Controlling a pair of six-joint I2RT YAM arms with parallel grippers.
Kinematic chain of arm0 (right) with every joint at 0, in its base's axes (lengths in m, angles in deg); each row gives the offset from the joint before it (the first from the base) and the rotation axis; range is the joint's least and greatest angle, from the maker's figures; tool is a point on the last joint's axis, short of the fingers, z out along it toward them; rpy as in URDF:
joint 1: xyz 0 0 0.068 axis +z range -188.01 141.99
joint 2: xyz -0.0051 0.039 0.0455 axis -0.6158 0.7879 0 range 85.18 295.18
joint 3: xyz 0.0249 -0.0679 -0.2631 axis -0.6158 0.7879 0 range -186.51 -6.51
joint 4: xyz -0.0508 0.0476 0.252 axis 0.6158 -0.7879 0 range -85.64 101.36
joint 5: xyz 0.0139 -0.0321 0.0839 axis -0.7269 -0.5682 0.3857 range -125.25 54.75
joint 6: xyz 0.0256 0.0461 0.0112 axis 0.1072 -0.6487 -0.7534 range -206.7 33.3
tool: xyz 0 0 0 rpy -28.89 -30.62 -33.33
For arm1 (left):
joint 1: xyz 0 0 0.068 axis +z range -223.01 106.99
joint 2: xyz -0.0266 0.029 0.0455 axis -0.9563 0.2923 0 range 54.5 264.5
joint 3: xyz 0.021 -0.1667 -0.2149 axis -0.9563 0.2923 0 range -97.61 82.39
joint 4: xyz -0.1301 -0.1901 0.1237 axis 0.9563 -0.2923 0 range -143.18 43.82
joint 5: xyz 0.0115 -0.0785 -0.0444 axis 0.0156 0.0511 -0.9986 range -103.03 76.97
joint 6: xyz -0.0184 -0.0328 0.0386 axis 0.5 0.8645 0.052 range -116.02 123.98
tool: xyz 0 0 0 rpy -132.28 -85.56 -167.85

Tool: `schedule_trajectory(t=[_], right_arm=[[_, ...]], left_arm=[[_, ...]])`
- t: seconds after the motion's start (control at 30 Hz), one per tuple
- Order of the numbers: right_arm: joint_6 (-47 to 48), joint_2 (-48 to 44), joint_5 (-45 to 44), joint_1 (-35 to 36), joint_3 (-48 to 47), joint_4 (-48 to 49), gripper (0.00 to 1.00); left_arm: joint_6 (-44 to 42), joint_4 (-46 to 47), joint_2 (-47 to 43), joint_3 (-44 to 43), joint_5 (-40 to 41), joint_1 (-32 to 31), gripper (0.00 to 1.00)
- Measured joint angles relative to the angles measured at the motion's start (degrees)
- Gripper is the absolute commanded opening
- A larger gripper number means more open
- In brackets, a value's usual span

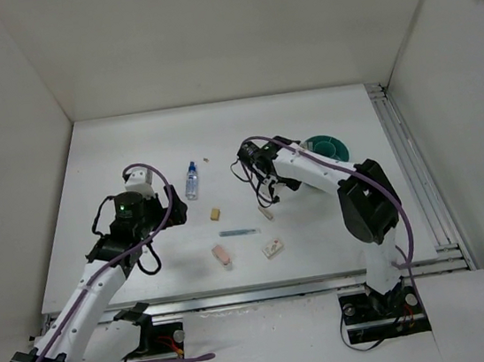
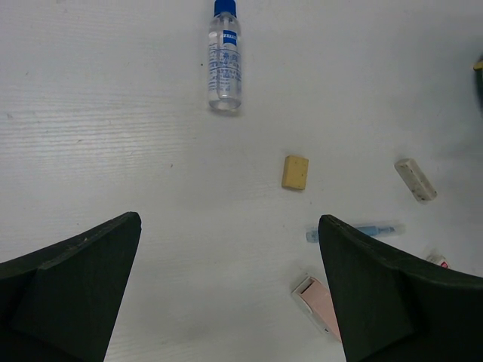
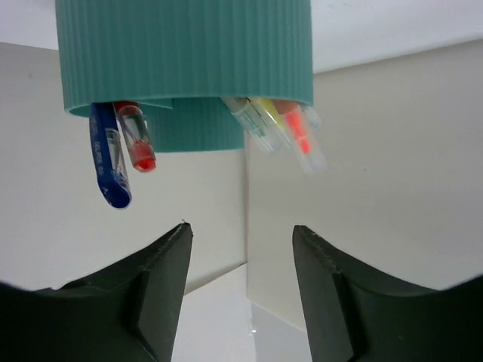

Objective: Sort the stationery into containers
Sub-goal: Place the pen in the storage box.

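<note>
Stationery is split two ways here: some sits in the teal bowl (image 1: 335, 142), the rest lies loose around the middle of the desk (image 1: 112, 144). The bowl stands toward the right edge, in the far half, partly under the right arm (image 1: 365, 200). Up close from the right wrist, its ribbed wall fills the top of the view. A blue pen (image 3: 109, 162) and a red-tipped pen (image 3: 138, 147) poke past the rim on one side, a clear barrel (image 3: 253, 127) and an orange-tipped stick (image 3: 302, 136) on the other. Which compartments they sit in I cannot tell. The right fingers (image 3: 151, 294) are spread apart and carry nothing, pointed at the bowl with a gap between.

Over to the loose pieces. The clear blue-capped bottle (image 1: 191, 180) lies on its side, the farthest of the group. Toward the near edge from it comes the tan cube (image 1: 216, 213), then a pale blue pen (image 1: 239, 232), then the pink eraser (image 1: 222, 255) closest to the near edge. A white eraser (image 1: 273, 248) lies right of the pink one, and a smaller white eraser (image 1: 267, 214) right of the cube. All lie apart from one another. The left fingers (image 2: 75, 286) hang wide open and empty above the desk's left-middle, the bottle ahead of them, the pink eraser partly hidden behind one finger.
</note>
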Motion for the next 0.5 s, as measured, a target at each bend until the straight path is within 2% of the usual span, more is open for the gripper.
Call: schedule_trajectory(t=[0.03,0.07,0.27,0.4,0.5], right_arm=[[-0.17,0.02,0.20,0.39,-0.31,0.02,0.70],[-0.59,0.00,0.37,0.74,-0.83,0.04,0.98],[-4.13,-0.11,2.38,2.64,-11.50,0.94,0.98],[-10.08,-1.70,7.89,3.91,-20.33,1.79,0.98],[-17.42,-5.49,15.39,4.15,-23.37,3.48,0.98]], left_arm=[[-0.31,-0.02,-0.22,0.00,-0.44,0.00,1.00],[-0.76,0.00,-0.39,0.00,-0.90,0.00,1.00],[-6.21,0.55,-0.81,-0.02,-7.06,-1.84,1.00],[-11.47,0.61,0.90,-1.07,-8.39,-8.52,1.00],[-15.37,0.50,5.25,-3.78,-8.28,-13.88,1.00]])
